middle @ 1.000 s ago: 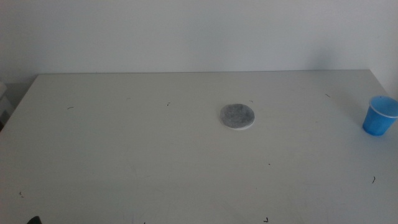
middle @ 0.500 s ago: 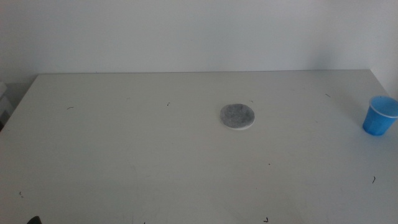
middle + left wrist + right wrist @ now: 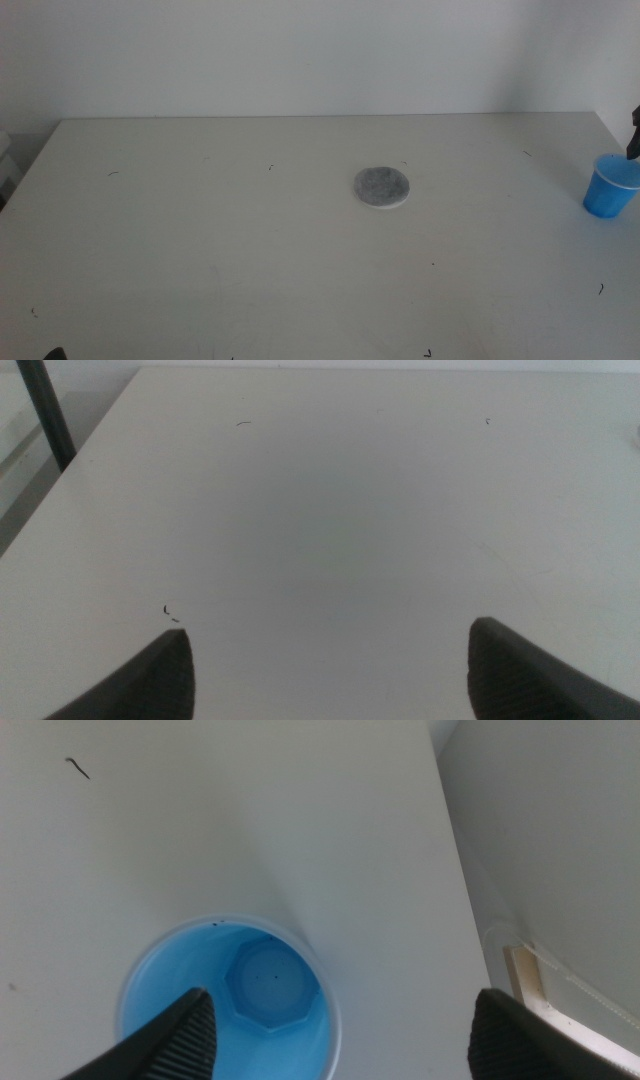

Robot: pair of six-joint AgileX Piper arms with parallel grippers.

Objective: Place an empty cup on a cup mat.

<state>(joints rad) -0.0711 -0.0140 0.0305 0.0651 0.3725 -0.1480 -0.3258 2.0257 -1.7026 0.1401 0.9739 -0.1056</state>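
While the left gripper (image 3: 325,665) waits wide open over bare table (image 3: 200,250), the right gripper (image 3: 340,1025), jaws spread wide, hangs above the upright cup (image 3: 228,1002) at the table's right edge, well apart from the cup mat (image 3: 382,187).

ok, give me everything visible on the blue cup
The cup is bright blue, plastic-looking, tapered to its base, with a pale rim. It stands upright and empty near the table's right edge, well apart from the cup mat. The right gripper hovers open above it, one jaw over its mouth, not gripping.
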